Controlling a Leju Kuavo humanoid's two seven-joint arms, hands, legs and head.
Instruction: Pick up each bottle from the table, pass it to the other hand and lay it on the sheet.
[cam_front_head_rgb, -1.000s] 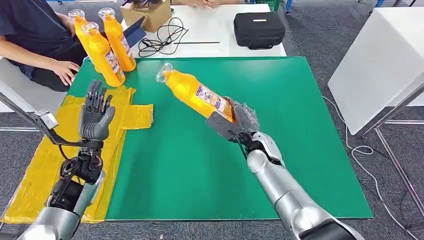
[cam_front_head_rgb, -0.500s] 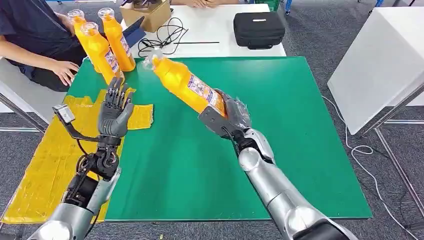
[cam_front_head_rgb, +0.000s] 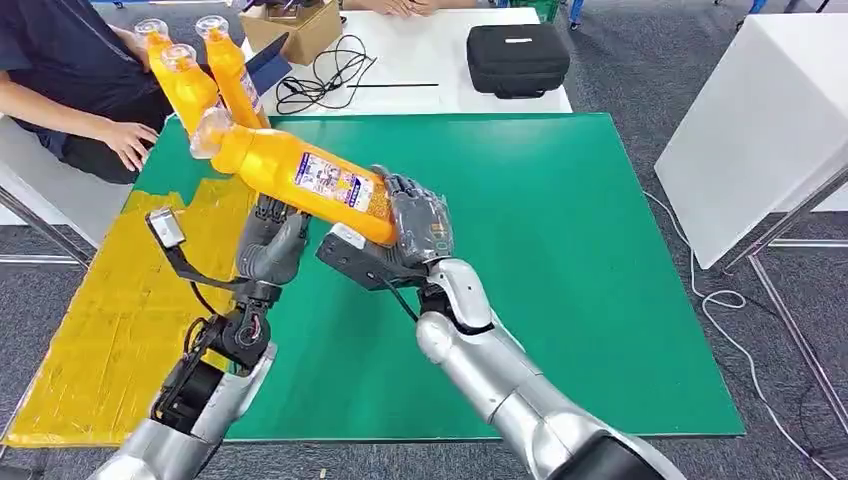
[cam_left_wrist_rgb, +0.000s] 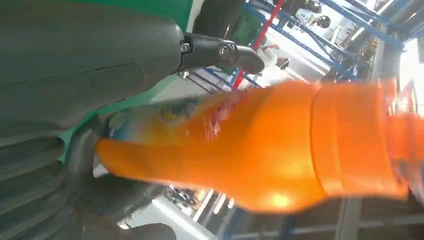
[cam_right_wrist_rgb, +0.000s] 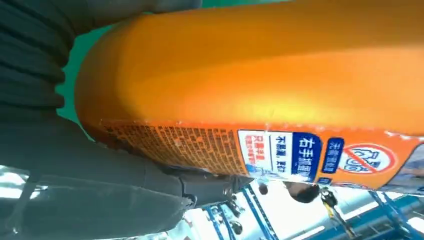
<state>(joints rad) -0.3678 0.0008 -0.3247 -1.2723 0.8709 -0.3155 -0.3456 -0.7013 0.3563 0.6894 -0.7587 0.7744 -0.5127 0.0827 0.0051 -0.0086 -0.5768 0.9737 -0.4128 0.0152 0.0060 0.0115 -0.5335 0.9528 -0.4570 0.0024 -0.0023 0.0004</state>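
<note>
Orange and nearly level, the bottle (cam_front_head_rgb: 300, 178) now hangs over the green table's (cam_front_head_rgb: 560, 300) left part, cap toward the far left, above the edge of the yellow sheet (cam_front_head_rgb: 110, 320). We have swung it leftward in our right hand (cam_front_head_rgb: 415, 228), which grasps its base end. Our left hand (cam_front_head_rgb: 270, 245) has risen beneath the bottle's middle; its fingers have not clenched yet. We judge the handover is beginning. Three more bottles (cam_front_head_rgb: 215, 75) stand at the far left.
</note>
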